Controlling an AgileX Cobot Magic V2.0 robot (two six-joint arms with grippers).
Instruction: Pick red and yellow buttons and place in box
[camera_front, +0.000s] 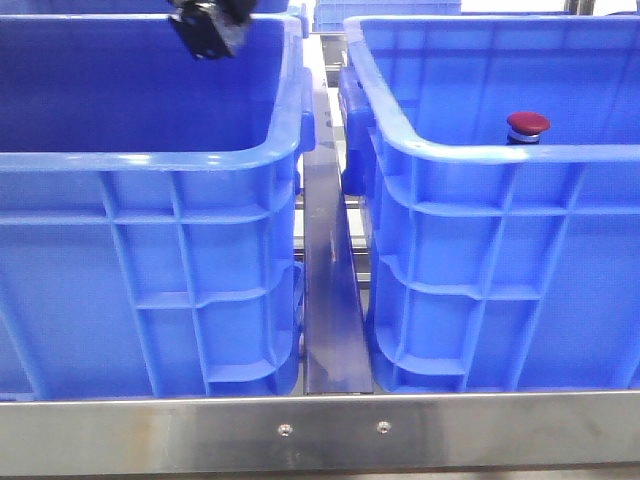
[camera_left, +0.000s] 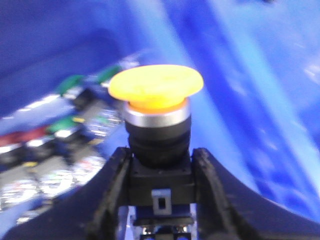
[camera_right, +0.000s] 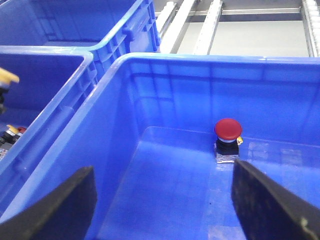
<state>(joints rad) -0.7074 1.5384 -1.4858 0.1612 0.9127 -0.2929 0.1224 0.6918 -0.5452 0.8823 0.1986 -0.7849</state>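
We see two blue crates side by side in the front view: the left crate and the right crate, apart, with a bare steel strip running between them. A steel front rail with two screw heads crosses below both. Nothing else of the counter shows; more blue crates sit further back, and the right wrist view shows pale roller rails beyond the crates.

Left gripper: clenched on the yellow button, fingers clamping the black body on both sides, cap up and clear of the pads. In the front view only a dark part of that gripper shows, over the left crate near its back wall. Below it, in the left wrist view, the crate floor holds a blurred heap of loose parts with green, red and silver bits; we can't identify them singly.

Right gripper: released, fingers spread wide, nothing between them, over the right crate interior.

Red button: stands upright on the floor of the right crate, near the far wall, well apart from the right gripper. In the front view its cap just pokes above the near rim. The floor around it is otherwise bare blue plastic.
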